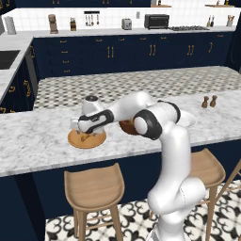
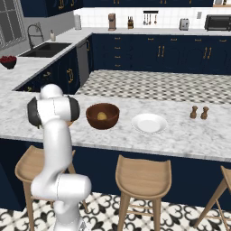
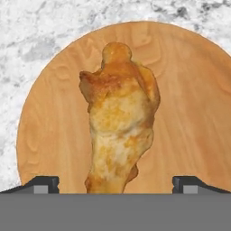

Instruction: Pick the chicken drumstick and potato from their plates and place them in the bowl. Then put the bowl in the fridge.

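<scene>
Claw: the two-finger gripper [image 3: 115,184] hangs released, jaws spread wide, straddling the lumpy golden-orange chicken drumstick [image 3: 119,122] without touching it.
Drumstick: lies at the middle of the round tan wooden plate [image 3: 189,117], near the front edge of the grey-veined marble counter [image 1: 37,141].
Bowl: the deep dark reddish-brown wooden bowl [image 2: 103,116] stands just beside that plate, the small yellowish potato [image 2: 102,116] inside it.
White plate: the round white plate [image 2: 149,122] sits bare beyond the bowl.
Far end: two small brown shakers [image 2: 199,112] near the back edge.
</scene>
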